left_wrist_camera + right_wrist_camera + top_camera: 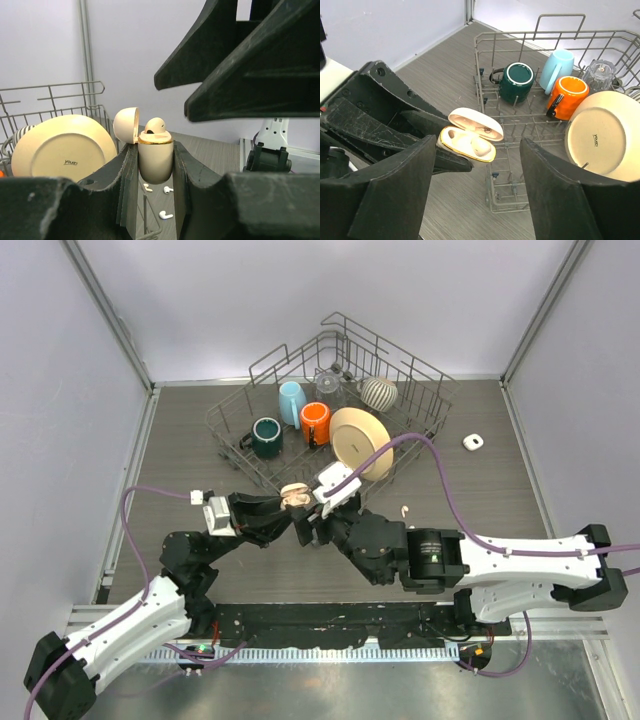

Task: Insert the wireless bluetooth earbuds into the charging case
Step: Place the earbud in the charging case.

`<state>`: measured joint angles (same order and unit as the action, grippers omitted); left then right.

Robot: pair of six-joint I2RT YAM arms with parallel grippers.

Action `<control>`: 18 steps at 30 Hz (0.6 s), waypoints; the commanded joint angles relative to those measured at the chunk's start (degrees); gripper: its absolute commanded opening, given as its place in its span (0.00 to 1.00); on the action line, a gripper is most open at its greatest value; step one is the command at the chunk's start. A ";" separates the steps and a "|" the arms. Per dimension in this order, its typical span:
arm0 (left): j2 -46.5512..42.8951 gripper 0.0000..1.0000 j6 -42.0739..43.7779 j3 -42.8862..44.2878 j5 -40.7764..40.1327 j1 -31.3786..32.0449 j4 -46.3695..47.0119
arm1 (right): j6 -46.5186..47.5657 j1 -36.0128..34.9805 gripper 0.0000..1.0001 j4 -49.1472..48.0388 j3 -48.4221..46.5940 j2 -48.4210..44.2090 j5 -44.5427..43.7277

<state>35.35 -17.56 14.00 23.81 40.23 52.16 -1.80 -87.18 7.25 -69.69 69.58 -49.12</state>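
Observation:
My left gripper (285, 510) is shut on the beige charging case (293, 495), which it holds upright above the table with the lid open. The case (155, 160) has a gold rim, and one earbud (155, 125) sits in a slot; it also shows in the right wrist view (483, 146). Three loose white earbuds (165, 215) lie on the table beneath the case. My right gripper (312, 523) is open and empty, hovering just above the case (465, 142), with its fingers (225, 65) apart on either side.
A wire dish rack (240, 455) stands behind, holding a dark green mug (266, 436), a light blue mug (291, 402), an orange mug (315, 423), a cream plate (360, 442), a striped cup (378, 392) and a glass (328, 383). A small white box (473, 442) lies at the right.

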 commanded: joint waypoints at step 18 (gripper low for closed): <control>-2.66 0.00 -0.19 -0.73 -0.70 -0.06 9.35 | -32.10 14.02 0.82 15.68 -4.67 -11.22 5.59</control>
<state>33.17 -17.65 13.67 23.73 40.23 55.42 -20.34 -79.68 14.50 -73.89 59.70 -51.05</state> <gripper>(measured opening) 0.310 0.825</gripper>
